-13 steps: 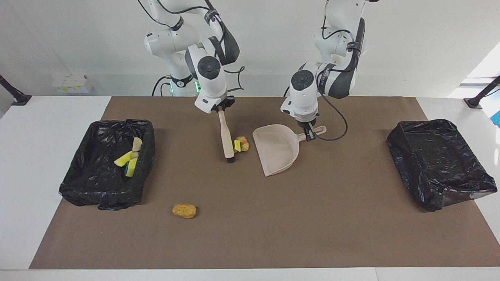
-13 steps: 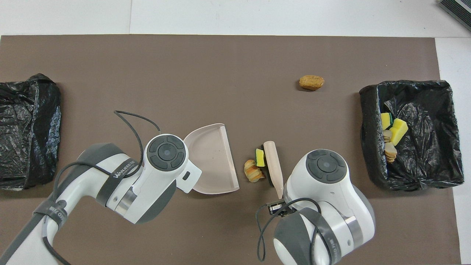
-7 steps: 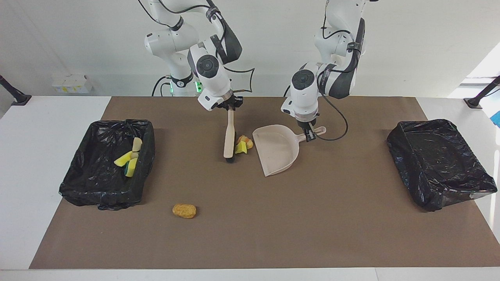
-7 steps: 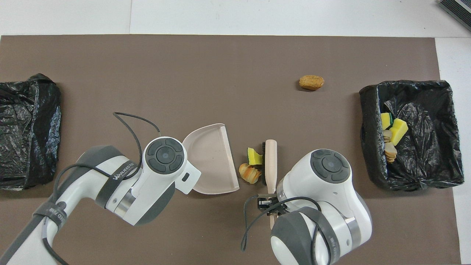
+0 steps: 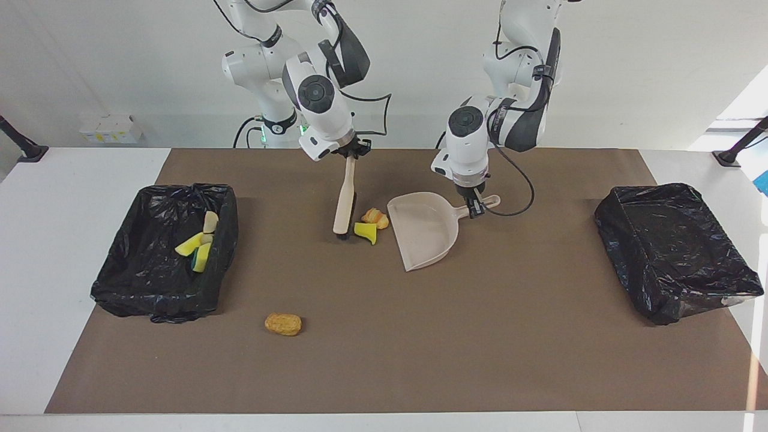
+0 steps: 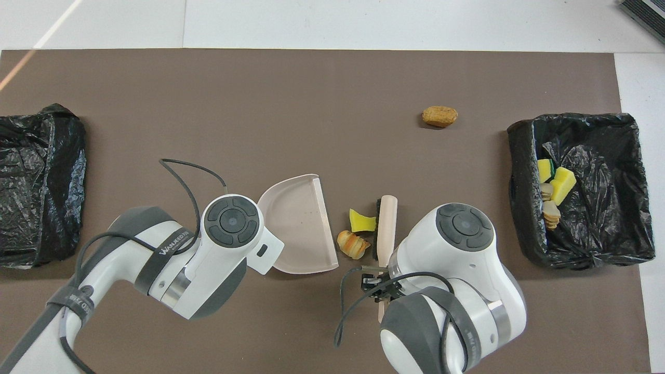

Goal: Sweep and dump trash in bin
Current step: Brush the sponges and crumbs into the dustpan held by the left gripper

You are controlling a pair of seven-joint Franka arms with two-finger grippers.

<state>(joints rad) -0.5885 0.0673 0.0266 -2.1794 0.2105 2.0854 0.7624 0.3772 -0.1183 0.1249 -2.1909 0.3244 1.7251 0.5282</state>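
My right gripper [image 5: 353,156] is shut on the top of a beige brush [image 5: 343,201], which slants down to the brown mat. Beside the brush head lie two pieces of trash: a yellow sponge chunk [image 5: 365,231] [image 6: 362,222] and a golden bread lump [image 5: 375,217] [image 6: 352,244]. They sit between the brush [image 6: 386,228] and the mouth of the beige dustpan [image 5: 423,231] [image 6: 298,223]. My left gripper [image 5: 476,207] is shut on the dustpan's handle. Another bread lump [image 5: 283,324] [image 6: 439,116] lies alone, farther from the robots. The bin [image 5: 138,282] [image 6: 519,156] at the right arm's end holds several scraps.
A second black-lined bin [image 5: 678,252] [image 6: 39,184] stands at the left arm's end of the table. The brown mat [image 5: 480,336] covers most of the white table. A black cable loops out from my left wrist beside the dustpan.
The brush pushed the two scraps up to the dustpan's mouth, then its head drew back toward the right arm's end. The sponge chunk has parted from the bread lump. The dustpan stays put.
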